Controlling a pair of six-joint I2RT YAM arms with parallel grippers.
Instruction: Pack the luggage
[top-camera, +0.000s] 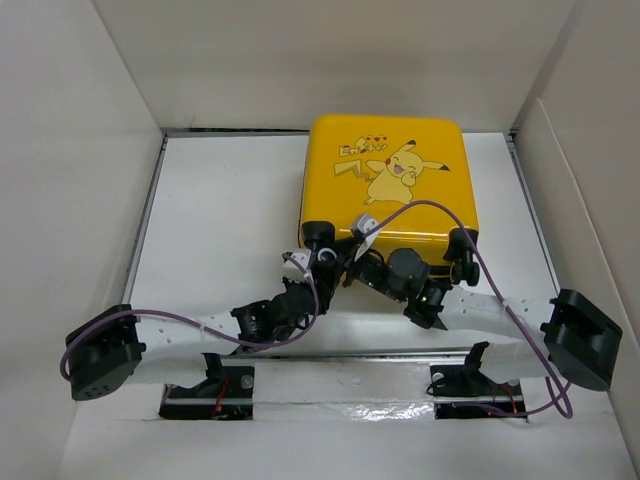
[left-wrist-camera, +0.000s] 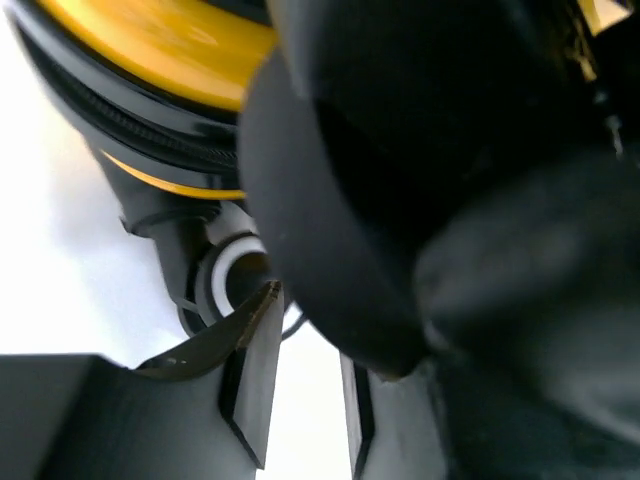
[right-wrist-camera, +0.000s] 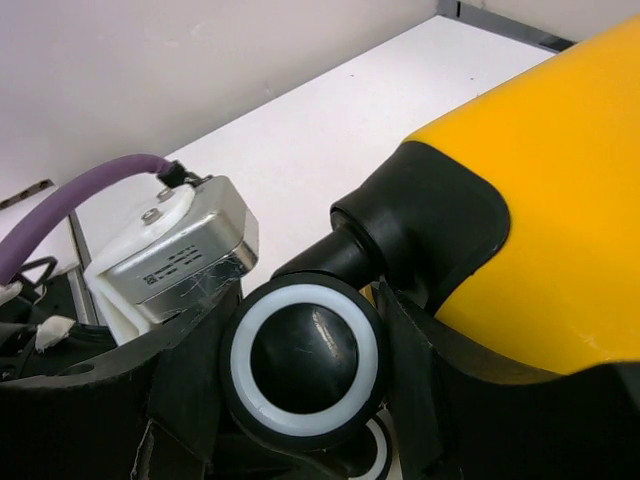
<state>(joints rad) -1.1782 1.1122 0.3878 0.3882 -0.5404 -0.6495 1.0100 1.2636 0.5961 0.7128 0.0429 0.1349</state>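
The luggage (top-camera: 388, 180) is a yellow hard-shell suitcase with a Pikachu print. It lies flat and closed at the back middle of the table, wheels toward me. My right gripper (top-camera: 335, 250) is at its near left corner. In the right wrist view its fingers (right-wrist-camera: 410, 385) press both sides of a black wheel with a white ring (right-wrist-camera: 305, 360), under the yellow shell (right-wrist-camera: 560, 230). My left gripper (top-camera: 324, 270) is just beside it. Its fingers (left-wrist-camera: 250, 385) stand apart with bare table between them, right by the lower wheel at the same corner.
White walls close in the table on the left (top-camera: 70, 180), back and right. The suitcase's other near wheels sit at the right corner. Purple cables (top-camera: 500, 290) loop over both arms. My left wrist camera box (right-wrist-camera: 175, 255) is close to the right gripper.
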